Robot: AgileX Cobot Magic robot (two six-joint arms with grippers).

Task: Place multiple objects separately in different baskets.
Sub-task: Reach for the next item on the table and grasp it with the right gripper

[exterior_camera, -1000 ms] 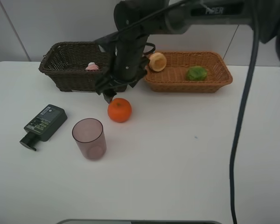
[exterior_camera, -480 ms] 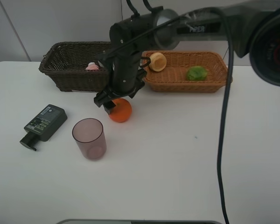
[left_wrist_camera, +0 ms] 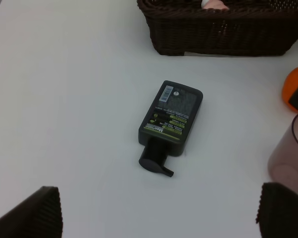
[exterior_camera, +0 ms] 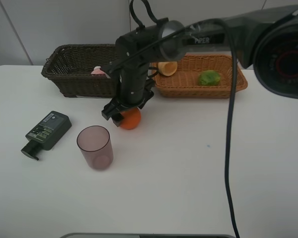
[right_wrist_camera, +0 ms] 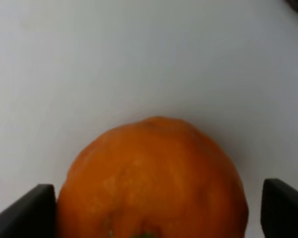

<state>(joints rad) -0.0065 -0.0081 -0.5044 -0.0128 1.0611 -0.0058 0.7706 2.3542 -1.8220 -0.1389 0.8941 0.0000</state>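
Table (exterior_camera: 213, 173): green fruit (exterior_camera: 209, 77) in tan basket (exterior_camera: 198, 92); right tool (exterior_camera: 118, 115) spread astride orange (exterior_camera: 131, 120), maybe touching.

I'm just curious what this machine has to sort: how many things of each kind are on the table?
Fruits: 3 (orange, green fruit, red-yellow fruit)
Bottles: 2 (pink bottle, pump bottle)
Cups: 1 (mauve cup)
Baskets: 2 (dark basket, light basket)
Total: 8
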